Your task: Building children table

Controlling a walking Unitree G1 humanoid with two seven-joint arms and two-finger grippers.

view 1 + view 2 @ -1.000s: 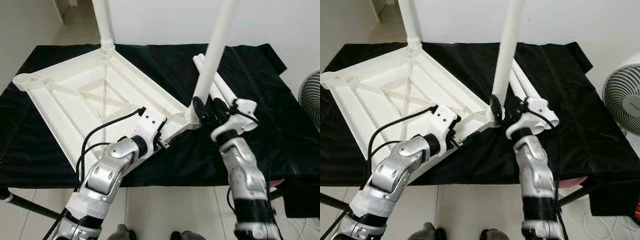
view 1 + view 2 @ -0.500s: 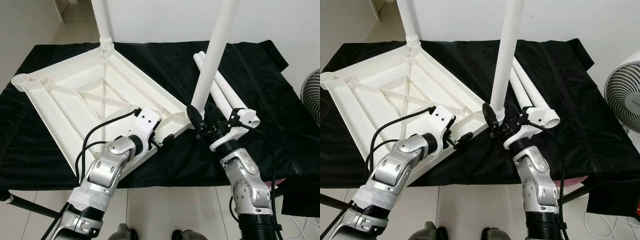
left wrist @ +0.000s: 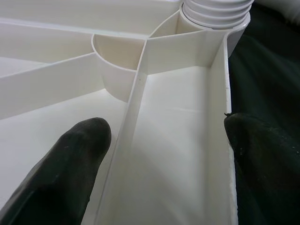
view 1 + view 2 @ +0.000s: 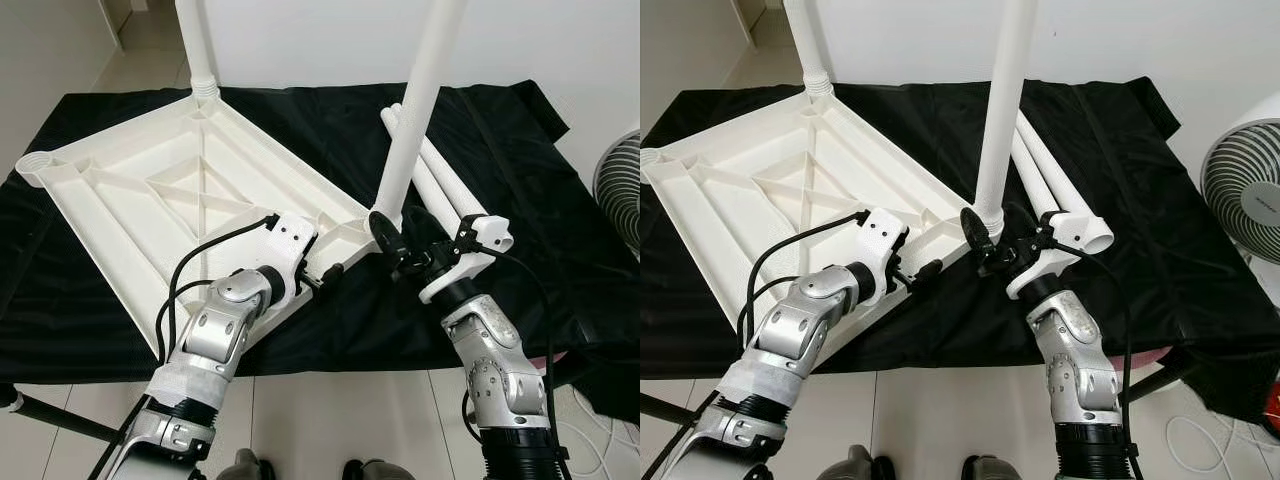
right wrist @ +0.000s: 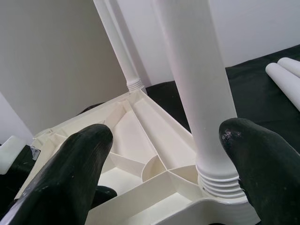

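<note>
The white children's tabletop (image 4: pixel 150 200) lies upside down on a black cloth. One white leg (image 4: pixel 415 110) stands in the near right corner socket, and a second leg (image 4: pixel 195 50) stands in the far corner. My right gripper (image 4: pixel 398 232) is open, its fingers (image 5: pixel 70 178) on either side of the near leg's threaded base (image 5: pixel 220 180), with gaps showing. My left gripper (image 4: pixel 326 274) is open and straddles the tabletop's near rim (image 3: pixel 225 122) close to that socket.
Two loose white legs (image 4: pixel 450 185) lie side by side on the cloth right of the standing leg. A fan (image 4: pixel 1245 190) stands at the far right. The black cloth (image 4: pixel 520 260) ends just before my arms, with tiled floor below.
My right gripper has turned and drawn back a little from the leg's base, and its fingers are spread wider. The left gripper stays at the rim. The camera has shifted slightly.
</note>
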